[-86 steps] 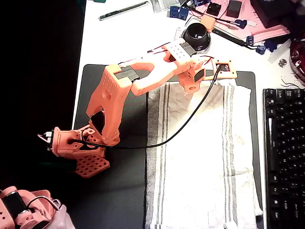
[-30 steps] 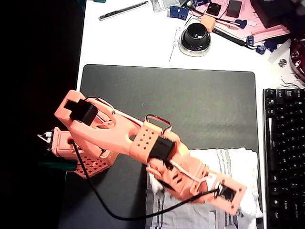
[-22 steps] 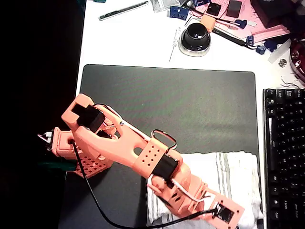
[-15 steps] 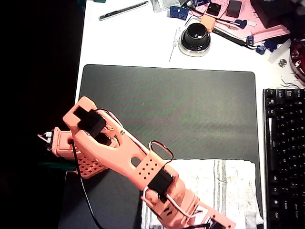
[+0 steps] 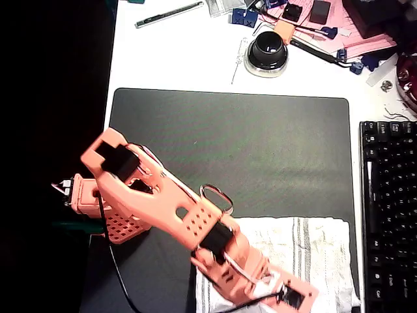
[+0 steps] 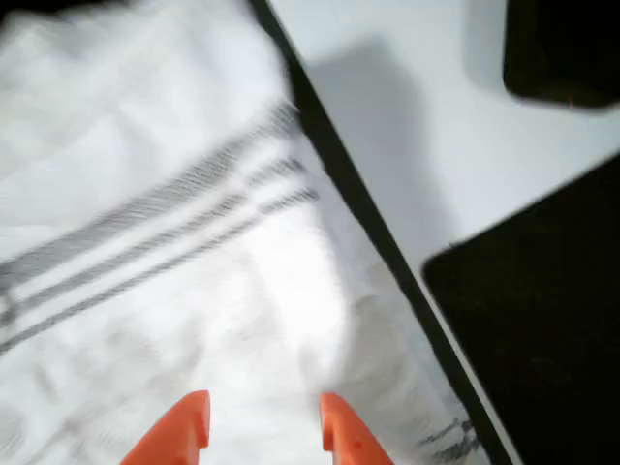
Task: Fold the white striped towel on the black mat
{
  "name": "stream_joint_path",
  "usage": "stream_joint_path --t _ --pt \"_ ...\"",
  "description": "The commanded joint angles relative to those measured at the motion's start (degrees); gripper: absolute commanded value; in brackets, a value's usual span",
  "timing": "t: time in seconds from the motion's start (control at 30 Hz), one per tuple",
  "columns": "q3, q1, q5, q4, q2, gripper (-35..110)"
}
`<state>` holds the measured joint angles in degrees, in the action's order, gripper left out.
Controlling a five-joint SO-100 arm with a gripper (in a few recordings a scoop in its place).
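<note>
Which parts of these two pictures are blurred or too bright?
Wrist view: the white striped towel is motion-blurred and overexposed, the claw stays sharper. Overhead view: the arm's end over the towel is smeared, the black mat is sharp.

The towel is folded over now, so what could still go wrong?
The towel may not line up: in the overhead view its folded layers look rumpled. The open gripper hovers just above the cloth in the wrist view, so a finger could snag it and drag the fold open. The towel also lies near the mat edge by the keyboard, so a tug might pull it off.
</note>
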<state>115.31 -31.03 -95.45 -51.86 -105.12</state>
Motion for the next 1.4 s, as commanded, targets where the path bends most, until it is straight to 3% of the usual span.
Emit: stream_joint_path --t 0.0,0.23,0.57,1.0,1.37 --pt "0.62 0.53 -0.44 -3.78 -7.65 15" --pt "4.92 8.17 1.32 -12.30 -22.76 14" --pt "34.89 25.58 9.05 -9.93 -55.28 13" --pt "63.98 30.94 10.55 -2.64 -78.84 0" --pt "65.57 32.96 12.57 -13.62 -85.52 0"
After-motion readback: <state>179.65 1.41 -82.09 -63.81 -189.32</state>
